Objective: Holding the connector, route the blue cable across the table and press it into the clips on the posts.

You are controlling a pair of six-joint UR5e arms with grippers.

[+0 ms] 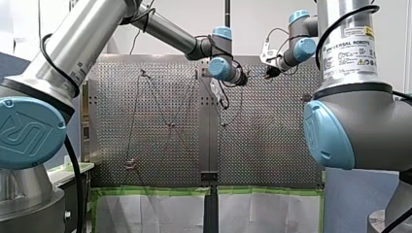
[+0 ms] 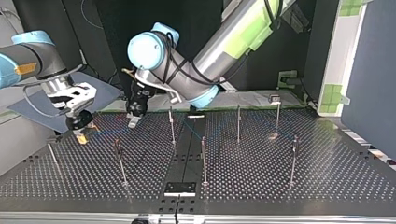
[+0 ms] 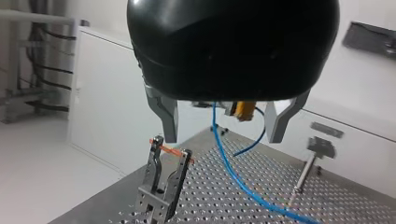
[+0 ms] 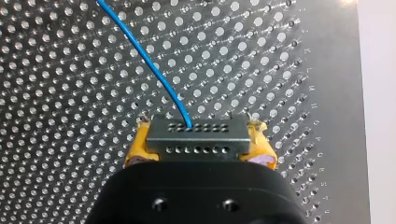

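The blue cable (image 4: 149, 65) runs ahead from the connector (image 4: 196, 140), which my right claw (image 4: 198, 150) grips between its yellow pads, and hangs between the spread fingers of my left claw (image 3: 224, 126) — routing looks mid-way — so next that claw should guide it down into the clip (image 3: 163, 182) just below it.

The grey connector (image 4: 197, 139) sits clamped between the yellow pads (image 4: 139, 148) of my right gripper (image 4: 198, 150), the thin blue cable (image 4: 144, 60) curving away ahead of it.

Perf. table (image 4: 327, 70) brushed metal; blue cable (image 4: 152, 66) smooth plastic; connector (image 4: 196, 139) dull grey metal
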